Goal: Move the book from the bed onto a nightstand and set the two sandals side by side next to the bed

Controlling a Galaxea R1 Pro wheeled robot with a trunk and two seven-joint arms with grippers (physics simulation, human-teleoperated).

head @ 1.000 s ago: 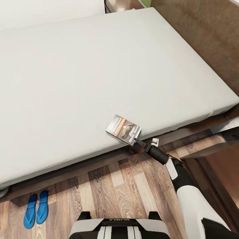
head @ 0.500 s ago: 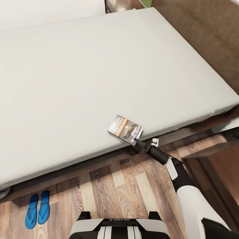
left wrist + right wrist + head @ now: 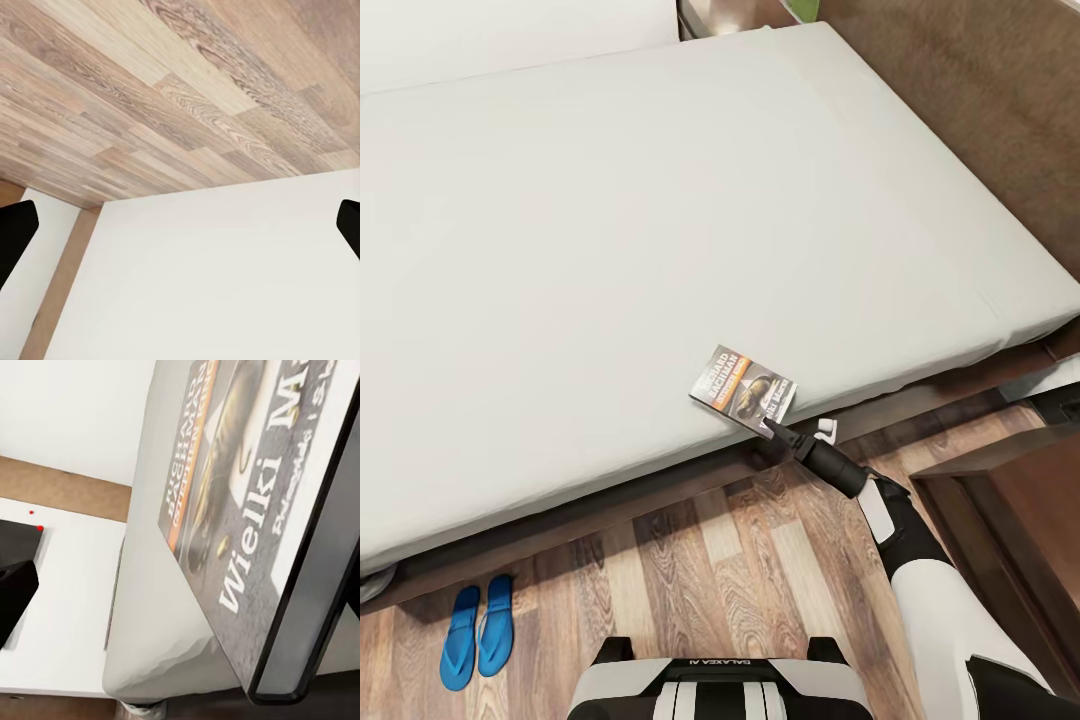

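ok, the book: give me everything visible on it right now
The book is a thin paperback with a dark cover, an orange band, white lettering reading "Wielki" in the right wrist view, and a gold-toned picture. It lies closed and flat, cover up, on the pale-grey mattress near the edge closest to the robot, turned at an angle to that edge. The right gripper is at its near corner; a dark finger overlaps the cover edge.

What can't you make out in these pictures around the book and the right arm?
- Head view: the right gripper sits at the book corner; too small to tell whether the fingers clamp it.
- Right wrist view: the book is cut off by the picture edges, so its title reads only partly.
- Head view: the bed frame hides the floor beneath it.
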